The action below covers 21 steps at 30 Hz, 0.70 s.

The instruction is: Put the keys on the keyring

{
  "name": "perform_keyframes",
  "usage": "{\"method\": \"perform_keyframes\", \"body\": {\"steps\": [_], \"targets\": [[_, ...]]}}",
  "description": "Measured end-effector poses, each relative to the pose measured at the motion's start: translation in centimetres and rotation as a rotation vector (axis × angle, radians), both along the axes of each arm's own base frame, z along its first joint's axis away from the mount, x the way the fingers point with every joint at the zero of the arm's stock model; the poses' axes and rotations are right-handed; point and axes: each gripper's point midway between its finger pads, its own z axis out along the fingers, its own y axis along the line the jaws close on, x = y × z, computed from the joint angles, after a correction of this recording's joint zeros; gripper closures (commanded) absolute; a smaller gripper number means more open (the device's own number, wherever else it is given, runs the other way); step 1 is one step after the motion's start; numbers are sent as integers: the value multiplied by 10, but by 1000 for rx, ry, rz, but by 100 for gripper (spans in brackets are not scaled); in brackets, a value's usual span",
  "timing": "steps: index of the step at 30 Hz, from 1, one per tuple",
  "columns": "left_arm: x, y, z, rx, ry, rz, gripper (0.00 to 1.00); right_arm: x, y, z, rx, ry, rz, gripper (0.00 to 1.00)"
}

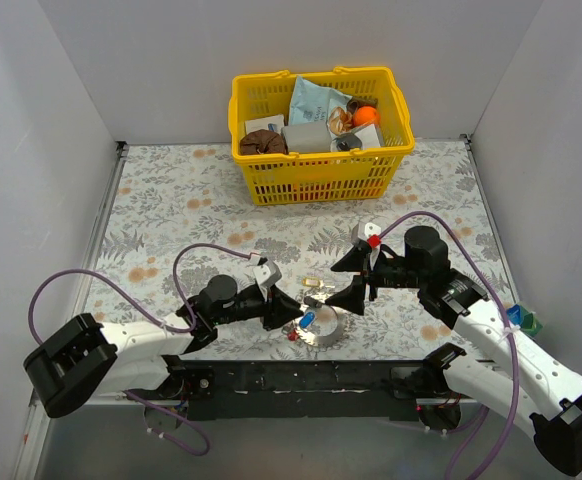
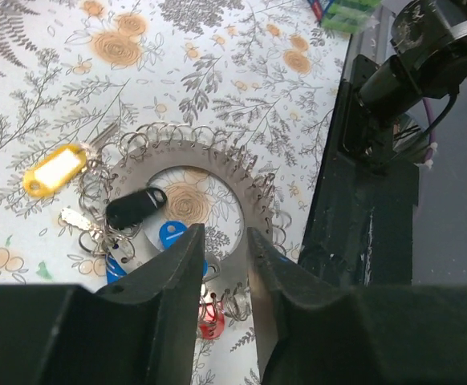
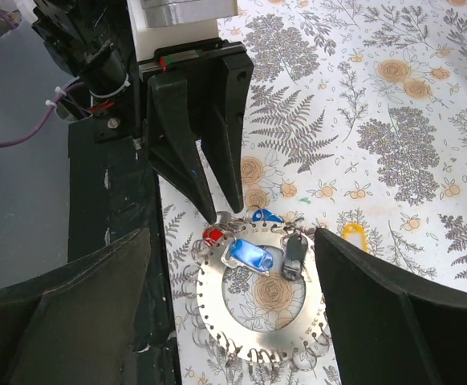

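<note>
Stiff, slick keyring (image 2: 245, 178), near edge; pinch bare rim. Left gripper (image 2: 224, 234) narrowed there, grip unclear; right gripper (image 3: 232, 233) gaping.

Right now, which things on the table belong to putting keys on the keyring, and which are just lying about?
Job: keyring, blue key, red key, yellow-tagged key.
Lying about: yellow basket, pale blue bag inside it.

Keyring (image 1: 325, 328) on desk (image 1: 171, 210), lower centre of frame; keys (image 1: 308, 319) lie at its left edge; basket (image 1: 311, 177) behind, upper centre.
</note>
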Motion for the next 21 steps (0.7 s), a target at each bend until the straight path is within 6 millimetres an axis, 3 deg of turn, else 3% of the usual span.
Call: {"method": "perform_keyframes", "body": {"steps": [3, 6, 7, 15, 21], "targets": [[2, 3, -5, 21, 15, 25, 58, -1, 0, 0, 1, 4, 2, 9], [7, 5, -9, 49, 21, 51, 37, -1, 0, 0, 2, 6, 1, 9], [9, 5, -9, 58, 24, 59, 2, -1, 0, 0, 2, 8, 1, 9], [34, -6, 23, 57, 58, 156, 2, 7, -1, 0, -3, 12, -49, 9], [66, 0, 57, -6, 153, 385, 2, 38, -11, -5, -33, 28, -260, 7]]}}
